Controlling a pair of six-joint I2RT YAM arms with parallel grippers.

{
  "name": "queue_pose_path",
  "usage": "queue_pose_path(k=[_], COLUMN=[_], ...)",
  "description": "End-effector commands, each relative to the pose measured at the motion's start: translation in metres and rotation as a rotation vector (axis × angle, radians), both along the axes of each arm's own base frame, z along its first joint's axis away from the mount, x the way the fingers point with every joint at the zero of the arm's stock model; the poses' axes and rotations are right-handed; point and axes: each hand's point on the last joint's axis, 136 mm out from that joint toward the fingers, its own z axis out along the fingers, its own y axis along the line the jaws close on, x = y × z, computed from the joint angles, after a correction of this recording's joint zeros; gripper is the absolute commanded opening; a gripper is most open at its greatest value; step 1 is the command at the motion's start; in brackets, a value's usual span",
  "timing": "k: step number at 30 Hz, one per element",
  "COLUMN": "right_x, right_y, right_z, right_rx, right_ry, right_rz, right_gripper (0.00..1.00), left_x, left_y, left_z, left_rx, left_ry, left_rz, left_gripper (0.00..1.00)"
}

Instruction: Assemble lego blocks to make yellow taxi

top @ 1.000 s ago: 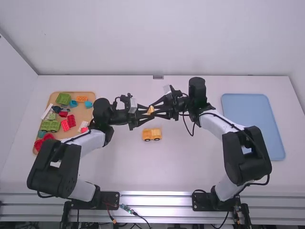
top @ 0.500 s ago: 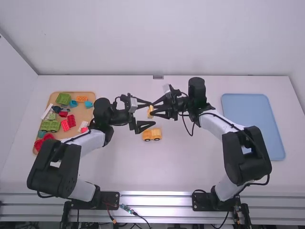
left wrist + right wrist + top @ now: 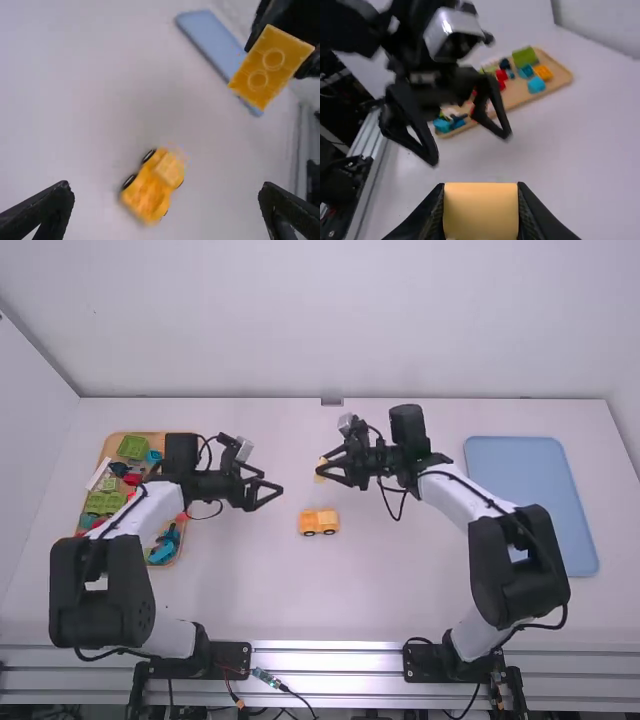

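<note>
White table (image 3: 390,590): one yellow wheeled vehicle (image 3: 319,523), nearer the arm bases than the right gripper (image 3: 321,466), rightward of the left gripper (image 3: 273,482). Right gripper: closed about one yellow block (image 3: 480,212). Left gripper: spread wide, empty.

Table (image 3: 400,590) below the high view, nearer in both wrist views

White table (image 3: 400,590), tan tray (image 3: 517,96) left, yellow toy car (image 3: 319,522) between, apparently a blue tray (image 3: 530,500) right

The toy car (image 3: 318,523) is orange-yellow with black wheels (image 3: 129,181). The block (image 3: 269,62) is amber, patterned with two rings. The flat tray (image 3: 530,502) is pale blue
</note>
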Motion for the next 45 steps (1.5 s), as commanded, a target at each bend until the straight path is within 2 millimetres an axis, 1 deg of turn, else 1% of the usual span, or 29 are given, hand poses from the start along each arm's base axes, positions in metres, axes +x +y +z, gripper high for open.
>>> queue_pose_path(k=[1,3,5,7,9,10,12,13,14,16,18,19,21,22,23,26,27,29,30,31,34,37,38,41,44,45], right_x=[0.018,0.017,0.014,0.011,0.005,0.003,-0.004,-0.005,-0.005,-0.007,-0.009,-0.012,-0.017,-0.022,-0.022,-0.033,-0.034,-0.034,-0.034,-0.034,-0.039,-0.048,-0.051,-0.055,-0.057,-0.055], right_y=[0.002,0.001,0.000,0.000,0.000,0.001,0.008,0.010,0.011,0.016,0.021,0.028,0.033,0.036,0.036,0.043,0.044,0.051,0.057,0.059,0.075,0.084,0.086,0.091,0.099,0.099], right_z=[0.015,0.009,0.004,-0.001,-0.008,-0.009,-0.017,-0.021,-0.022,-0.032,-0.037,-0.047,-0.056,-0.064,-0.064,-0.082,-0.084,-0.096,-0.102,-0.103,-0.116,-0.123,-0.125,-0.133,-0.146,-0.147], right_rx=[-0.092,-0.181,-0.309,-0.387,-0.498,-0.510,-0.585,-0.613,-0.626,-0.686,-0.708,-0.747,-0.788,-0.830,-0.830,-0.909,-0.920,-0.979,-0.998,-1.002,-1.042,-1.045,-1.044,-1.043,-1.051,-1.058], right_ry=[-0.179,-0.192,-0.216,-0.234,-0.268,-0.273,-0.298,-0.302,-0.307,-0.311,-0.309,-0.301,-0.284,-0.278,-0.278,-0.289,-0.289,-0.305,-0.317,-0.321,-0.365,-0.384,-0.394,-0.392,-0.390,-0.394], right_rz=[-0.030,-0.030,-0.021,-0.016,0.007,0.013,0.056,0.067,0.074,0.108,0.143,0.209,0.285,0.366,0.366,0.527,0.536,0.573,0.586,0.588,0.637,0.682,0.698,0.710,0.709,0.705], right_gripper=[0.11,0.11,0.10,0.10,0.09,0.09,0.08,0.06,0.06,0.05,0.06,0.05,0.05,0.04,0.04,0.03,0.02,0.04,0.02,0.02,0.01,0.01,0.01,0.01,0.01,0.00], left_x=[0.013,0.013,0.012,0.012,0.010,0.009,0.008,0.008,0.008,0.008,0.008,0.007,0.006,0.005,0.005,0.004,0.004,0.003,0.003,0.004,0.006,0.007,0.007,0.003,-0.010,-0.011], left_y=[0.021,0.030,0.047,0.058,0.075,0.077,0.094,0.100,0.102,0.114,0.119,0.125,0.132,0.135,0.135,0.141,0.141,0.144,0.145,0.145,0.147,0.156,0.162,0.170,0.179,0.180], left_z=[0.004,0.006,0.009,0.010,0.012,0.013,0.016,0.017,0.018,0.024,0.027,0.029,0.028,0.028,0.028,0.024,0.024,0.022,0.022,0.022,0.023,0.024,0.027,0.032,0.038,0.039], left_rx=[0.231,0.303,0.418,0.471,0.531,0.534,0.564,0.565,0.565,0.543,0.524,0.507,0.509,0.513,0.513,0.547,0.551,0.577,0.581,0.582,0.590,0.592,0.582,0.557,0.503,0.499], left_ry=[-0.182,-0.196,-0.235,-0.248,-0.267,-0.269,-0.305,-0.319,-0.324,-0.335,-0.341,-0.344,-0.332,-0.324,-0.324,-0.316,-0.318,-0.322,-0.322,-0.322,-0.331,-0.339,-0.348,-0.382,-0.478,-0.486], left_rz=[-0.065,-0.086,-0.124,-0.136,-0.148,-0.148,-0.146,-0.140,-0.137,-0.097,-0.077,-0.055,-0.038,-0.029,-0.029,-0.028,-0.032,-0.042,-0.041,-0.040,-0.035,-0.010,0.010,0.017,0.005,0.005], left_gripper=[0.99,0.99,0.99,0.99,0.99,0.99,0.99,0.99,0.99,0.99,0.99,0.99,0.99,0.99,0.99,0.99,0.99,0.99,0.99,0.99,0.99,0.99,0.99,0.99,0.99,0.99])
